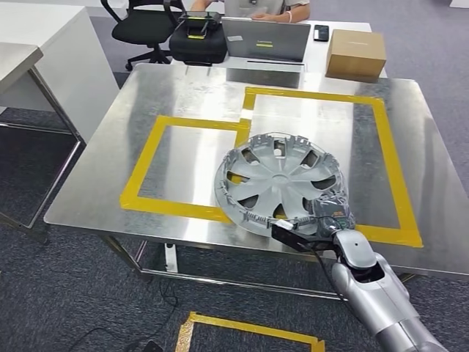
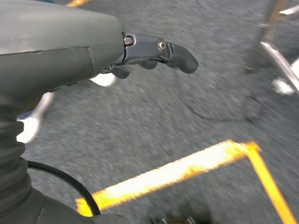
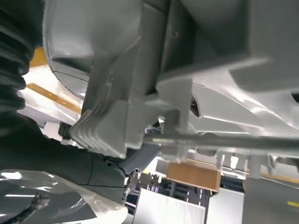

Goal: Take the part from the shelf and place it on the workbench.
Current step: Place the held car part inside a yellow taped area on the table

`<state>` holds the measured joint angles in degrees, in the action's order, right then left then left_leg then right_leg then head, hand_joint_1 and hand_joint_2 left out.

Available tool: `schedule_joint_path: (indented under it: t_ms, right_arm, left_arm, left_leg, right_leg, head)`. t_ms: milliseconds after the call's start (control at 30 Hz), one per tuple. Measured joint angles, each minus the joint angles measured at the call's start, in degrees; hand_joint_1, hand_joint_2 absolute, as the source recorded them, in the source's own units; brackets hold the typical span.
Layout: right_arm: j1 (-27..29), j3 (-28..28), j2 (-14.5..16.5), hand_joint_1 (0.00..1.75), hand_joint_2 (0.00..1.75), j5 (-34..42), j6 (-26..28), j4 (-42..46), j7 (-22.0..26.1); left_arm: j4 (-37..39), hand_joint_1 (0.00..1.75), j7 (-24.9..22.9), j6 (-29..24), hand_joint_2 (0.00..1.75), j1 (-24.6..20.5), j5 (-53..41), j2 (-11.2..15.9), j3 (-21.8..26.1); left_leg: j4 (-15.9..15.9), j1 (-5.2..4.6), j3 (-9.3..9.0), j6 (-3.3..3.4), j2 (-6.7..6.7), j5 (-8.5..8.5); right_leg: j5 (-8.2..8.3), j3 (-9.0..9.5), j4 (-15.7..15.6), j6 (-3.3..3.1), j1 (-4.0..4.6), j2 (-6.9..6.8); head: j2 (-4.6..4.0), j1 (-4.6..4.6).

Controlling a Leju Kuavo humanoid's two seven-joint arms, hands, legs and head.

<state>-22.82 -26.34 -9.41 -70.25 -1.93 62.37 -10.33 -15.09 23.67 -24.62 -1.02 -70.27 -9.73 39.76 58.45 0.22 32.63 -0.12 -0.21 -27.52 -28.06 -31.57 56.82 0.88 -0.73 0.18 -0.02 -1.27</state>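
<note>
Silver and jointed, the robot's right arm (image 1: 382, 293) comes up from the lower right of the head view, ending in the right hand (image 1: 332, 216) at the near edge of a round silver plastic wheel cover (image 1: 279, 180). Its dark fingers (image 1: 287, 236) clamp on the cover's rim. The wheel cover lies inner side up on the shiny steel tabletop (image 1: 182, 95), across the near strips of two rectangles of yellow tape (image 1: 165, 209), with its near rim at the tabletop's front edge (whether it rests flat or is still carried by the hand cannot be told). On a desk beyond stand a brown cardboard box (image 1: 355, 53), an open grey laptop (image 1: 265, 40) and a black bag (image 1: 198, 42), with a person's forearms (image 1: 276, 15) behind them and a black office chair (image 1: 141, 26) to the left. More yellow tape (image 1: 249, 328) marks the grey carpet below.

From the left wrist, the left hand (image 2: 141, 53) hangs above grey carpet (image 2: 159, 116) with yellow floor tape (image 2: 183, 170); its dark fingers (image 2: 181, 58) stretch out, apart, holding nothing.

From the right wrist, the cover's grey ribbed underside (image 3: 148, 93) looms close, and the dark fingers (image 3: 134, 163) press against it beside a metal ring wire (image 3: 229, 142). The cardboard box (image 3: 194, 176) shows beyond.
</note>
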Motion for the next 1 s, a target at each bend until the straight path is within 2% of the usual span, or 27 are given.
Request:
schedule_joint_path:
  t_ms: [33,67,133,167,200,233,267,333,367,500,533,567,633,667,700,733,800,833,867,900,1000]
  right_arm:
    - [-0.1,0.0,0.0,0.44,0.44,1.1,-0.2,-0.2,-0.1]
    - [0.0,0.0,-0.1,0.0,0.0,2.6,-0.2,-0.1,-0.1]
    - [1.0,0.4,-0.5,0.0,0.0,6.6,-0.1,0.8,0.6]
    - [2.1,0.7,-0.8,0.0,0.0,9.4,0.0,1.8,1.4]
    - [3.5,1.1,-1.2,0.0,0.0,12.6,0.1,3.3,2.5]
    - [5.2,1.7,-1.6,0.0,0.0,16.0,0.3,5.1,3.6]
    - [7.2,2.5,-1.9,0.0,0.0,19.8,0.9,7.4,4.8]
    - [11.7,4.6,-2.4,0.0,0.0,27.3,3.0,12.9,7.4]
    - [14.0,5.8,-2.5,0.0,0.0,30.7,4.4,15.8,8.8]
    - [22.4,10.2,-2.4,0.0,0.0,40.8,10.2,26.1,13.4]
    - [24.2,11.3,-2.3,0.0,0.0,42.9,11.5,28.2,14.5]
    - [26.0,12.3,-2.1,0.0,0.0,45.0,12.7,30.2,15.7]
    - [29.2,14.7,-1.7,0.0,0.0,49.5,14.9,33.8,18.1]
    - [30.8,15.9,-1.4,0.0,0.0,51.9,15.5,35.4,19.4]
    - [32.3,17.0,-1.1,0.0,0.0,54.3,15.9,36.9,20.7]
    - [33.8,18.1,-0.8,0.0,0.0,56.8,16.1,38.5,21.8]
    - [36.3,20.1,-0.2,0.0,0.0,60.2,16.1,41.1,23.4]
    - [37.4,21.1,0.0,0.0,0.0,60.7,16.1,42.4,23.8]
    - [38.5,22.0,0.3,0.0,0.0,60.4,16.2,43.6,24.0]
    - [39.5,22.8,0.6,0.0,0.0,59.7,16.2,44.6,24.2]
    - [41.9,24.4,1.4,0.0,0.0,57.0,16.1,46.7,24.4]
  left_arm:
    - [0.0,0.0,0.6,0.5,1.75,0.0,0.3,0.1,0.1]
    - [0.0,0.0,1.1,0.9,1.75,0.1,0.4,0.2,0.2]
    - [0.1,0.0,2.1,1.8,1.75,0.5,0.7,0.3,0.4]
    - [0.1,0.0,2.5,2.0,1.31,0.6,1.0,0.4,0.7]
    - [0.1,0.0,2.7,2.0,0.87,0.7,1.4,0.5,1.0]
    - [0.1,0.0,2.8,1.7,0.44,0.9,1.8,0.5,1.5]
    - [0.1,0.0,2.6,1.0,0.0,1.0,2.3,0.5,2.0]
    - [0.1,0.0,2.3,-0.6,0.0,1.4,2.8,0.4,3.0]
    - [0.1,0.0,2.1,-1.2,0.0,1.6,3.0,0.3,3.5]
    - [0.1,0.0,2.0,-2.7,0.0,2.2,3.4,-0.3,5.1]
    - [0.1,0.0,1.9,-3.0,0.0,2.2,3.4,-0.5,5.5]
    - [0.1,0.0,1.7,-3.1,0.0,2.2,3.4,-0.7,5.8]
    - [0.1,0.0,1.4,-3.4,0.0,2.4,3.4,-1.0,6.4]
    - [0.1,0.0,1.2,-3.5,0.0,2.5,3.4,-1.1,6.8]
    - [0.1,0.0,1.1,-3.6,0.0,2.6,3.4,-1.3,7.1]
    - [0.1,0.0,0.9,-3.8,0.0,2.7,3.3,-1.4,7.3]
    - [0.1,0.0,0.5,-3.9,0.0,2.8,3.0,-1.6,7.7]
    - [0.1,0.0,0.4,-3.9,0.0,2.8,2.8,-1.7,7.9]
    - [0.1,0.0,0.2,-4.0,0.0,2.8,2.6,-1.8,8.2]
    - [0.1,0.0,0.1,-4.0,0.0,2.8,2.4,-1.8,8.4]
    - [0.0,0.0,0.0,-4.1,0.0,2.8,2.1,-1.9,8.7]
  left_leg:
    - [1.7,0.06,0.61,-0.29,0.02,-1.23]
    - [4.6,0.14,1.82,-0.52,0.05,-3.06]
    - [12.4,0.25,4.95,-0.79,0.05,-6.97]
    - [15.0,0.3,5.88,-0.86,0.05,-7.88]
    - [15.4,0.34,5.8,-0.88,0.05,-7.59]
    - [13.6,0.4,4.66,-0.85,0.05,-6.24]
    - [9.9,0.46,2.72,-0.79,0.05,-4.27]
    - [2.4,0.49,-1.0,-0.47,-0.02,-1.73]
    - [0.3,0.44,-1.94,-0.24,-0.05,-1.36]
    - [-0.9,0.3,-2.25,1.28,-0.04,-1.37]
    - [-1.0,0.37,-2.31,1.69,-0.02,-1.24]
    - [-1.1,0.41,-2.36,2.0,0.0,-1.16]
    - [-1.1,0.24,-2.28,2.38,-0.01,-1.22]
    - [-1.1,0.14,-2.32,2.5,-0.02,-1.29]
    - [-1.1,0.06,-2.41,2.59,-0.07,-1.39]
    - [-1.1,-0.01,-2.59,2.62,-0.12,-1.53]
    - [-1.1,-0.12,-3.04,2.48,-0.21,-1.91]
    - [-1.0,-0.28,-3.13,2.28,-0.25,-2.15]
    - [-0.9,-0.41,-3.12,2.03,-0.27,-2.3]
    - [-0.9,-0.5,-3.03,1.79,-0.28,-2.39]
    - [-0.7,-0.51,-3.04,0.9,-0.18,-2.94]
  right_leg:
    - [0.12,0.23,-0.2,-0.31,-0.12,-0.11]
    - [0.2,0.32,-0.3,-0.52,-0.19,-0.25]
    - [0.23,0.25,-0.2,-0.68,-0.17,-0.45]
    - [0.22,0.25,-0.2,-0.67,-0.16,-0.53]
    - [0.21,0.29,-0.2,-0.65,-0.15,-0.59]
    - [0.17,0.38,-0.2,-0.59,-0.15,-0.64]
    - [0.11,0.49,-0.2,-0.47,-0.16,-0.67]
    - [-0.06,0.48,0.0,0.03,0.01,-0.69]
    - [-0.08,0.38,0.1,0.35,0.11,-0.68]
    - [-0.56,-0.19,0.4,1.72,-0.05,-0.59]
    - [-1.59,-0.97,1.8,1.95,-0.1,-0.5]
    - [-3.18,-2.4,4.6,2.09,-0.14,-0.41]
    - [-6.77,-6.47,12.9,2.21,-0.11,-0.3]
    - [-7.61,-8.21,16.1,2.22,-0.1,-0.28]
    - [-7.36,-9.05,17.4,2.19,-0.09,-0.28]
    - [-5.91,-8.68,16.1,2.06,-0.08,-0.28]
    - [-1.69,-5.31,8.5,1.62,-0.01,-0.34]
    - [-0.32,-3.38,4.5,1.39,0.04,-0.37]
    - [0.32,-2.09,2.0,1.2,0.1,-0.38]
    - [0.25,-1.51,0.9,1.05,0.16,-0.33]
    - [0.26,-1.18,0.5,0.46,0.0,-0.13]
  head:
    - [0.0,-0.14]
    - [0.0,-0.3]
    - [0.0,-0.49]
    - [0.0,-0.49]
    - [0.0,-0.48]
    - [0.0,-0.48]
    - [0.0,-0.47]
    - [0.0,-0.46]
    - [0.0,-0.43]
    - [0.0,-0.3]
    - [0.0,-0.19]
    - [0.0,-0.09]
    - [0.0,0.05]
    - [0.0,0.04]
    - [0.0,0.05]
    - [0.0,0.05]
    - [0.0,0.05]
    - [0.0,0.06]
    - [0.0,0.03]
    - [0.0,0.03]
    - [0.0,-0.03]
